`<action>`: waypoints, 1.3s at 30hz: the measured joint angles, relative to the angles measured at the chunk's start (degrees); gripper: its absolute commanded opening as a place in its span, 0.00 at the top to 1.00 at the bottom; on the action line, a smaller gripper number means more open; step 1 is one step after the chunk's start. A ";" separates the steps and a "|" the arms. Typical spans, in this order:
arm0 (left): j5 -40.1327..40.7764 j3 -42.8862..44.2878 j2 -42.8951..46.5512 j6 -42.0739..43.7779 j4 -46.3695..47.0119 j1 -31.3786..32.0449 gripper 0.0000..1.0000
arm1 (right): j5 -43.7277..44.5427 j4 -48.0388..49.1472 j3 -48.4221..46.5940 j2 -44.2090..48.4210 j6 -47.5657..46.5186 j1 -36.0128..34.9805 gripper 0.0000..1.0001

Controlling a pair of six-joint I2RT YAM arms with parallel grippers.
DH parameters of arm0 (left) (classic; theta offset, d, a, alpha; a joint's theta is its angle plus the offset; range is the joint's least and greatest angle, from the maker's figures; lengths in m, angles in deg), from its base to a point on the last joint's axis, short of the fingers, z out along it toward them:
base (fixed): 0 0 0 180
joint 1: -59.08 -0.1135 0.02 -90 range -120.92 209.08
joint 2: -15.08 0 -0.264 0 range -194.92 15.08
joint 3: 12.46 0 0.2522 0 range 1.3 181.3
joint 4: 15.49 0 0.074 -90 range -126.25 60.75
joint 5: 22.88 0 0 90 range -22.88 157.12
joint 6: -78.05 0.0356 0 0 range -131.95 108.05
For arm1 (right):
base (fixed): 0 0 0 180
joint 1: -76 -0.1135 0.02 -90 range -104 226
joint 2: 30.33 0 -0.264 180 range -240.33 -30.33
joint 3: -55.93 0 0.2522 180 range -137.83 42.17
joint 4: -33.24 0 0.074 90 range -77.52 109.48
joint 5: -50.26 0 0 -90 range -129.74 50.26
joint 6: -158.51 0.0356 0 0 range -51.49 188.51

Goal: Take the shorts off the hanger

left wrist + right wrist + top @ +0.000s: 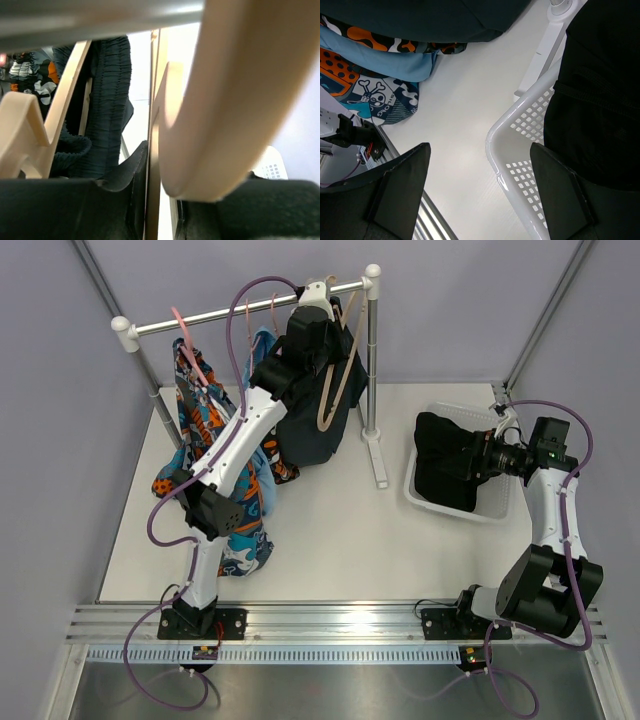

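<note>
Right claw spread at perforated basket holding black shorts; left claw unclear.

White counter, clothes rack standing on its far half — long foot pointing toward the near edge, white perforated basket at right just beside that foot, teal-blue-orange patterned garment spilling onto the near-left part, metal rails along the near edge

My table carries a rack along its far side, with a patterned garment and a blue garment hanging at its left half, and a white basket near its right foot.
</note>
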 measured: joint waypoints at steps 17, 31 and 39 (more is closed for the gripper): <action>-4.85 -4.11 5.42 -2.05 -1.18 0.17 0.28 | -1.14 -5.05 -0.37 -0.02 -5.60 -0.02 0.06; -8.46 -10.12 21.33 2.75 -11.91 0.15 0.28 | -3.45 -21.22 -14.01 -1.36 -19.37 -2.58 0.02; -7.48 -13.57 27.12 7.69 -17.62 -2.91 0.46 | -0.02 -16.46 -16.24 -1.31 -10.69 -3.04 0.02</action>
